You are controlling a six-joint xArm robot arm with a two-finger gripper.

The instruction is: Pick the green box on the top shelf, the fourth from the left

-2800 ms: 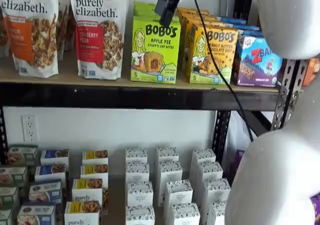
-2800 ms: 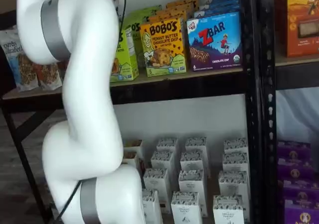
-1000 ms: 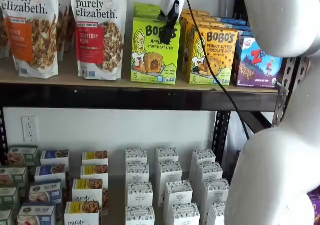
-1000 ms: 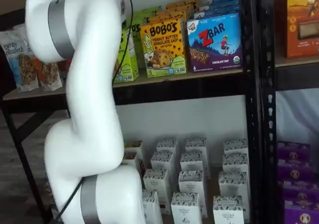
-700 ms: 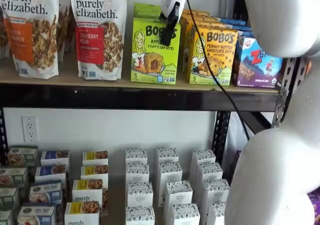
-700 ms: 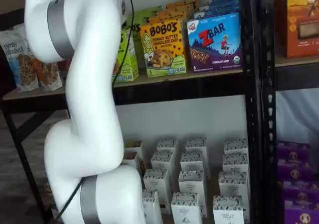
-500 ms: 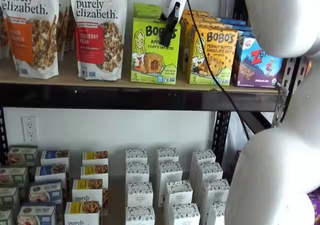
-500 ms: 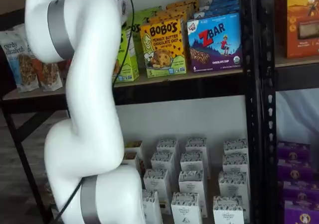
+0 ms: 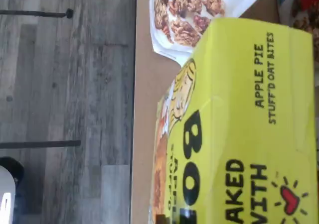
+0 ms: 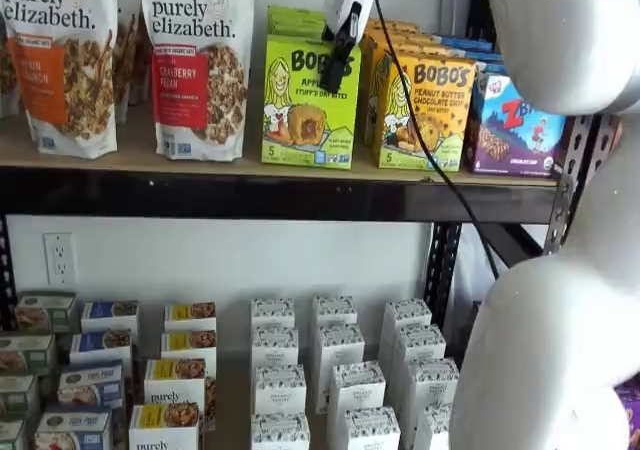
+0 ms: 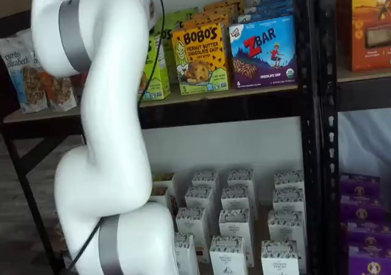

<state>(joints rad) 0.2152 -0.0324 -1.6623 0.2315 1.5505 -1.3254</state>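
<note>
The green box [image 10: 309, 105] was lime with black "BOBO'S" lettering; one yellow-orange box [image 10: 424, 113] beside it; claw [image 10: 332, 76] state undeterminable.

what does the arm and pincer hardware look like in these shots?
Glossy white rounded arm links with grey metallic bands at the joints. The pincer has a white body and black fingers. A thin black cable loops from the wrist end and trails down in front of the shelf. No markings or logos are legible.
</note>
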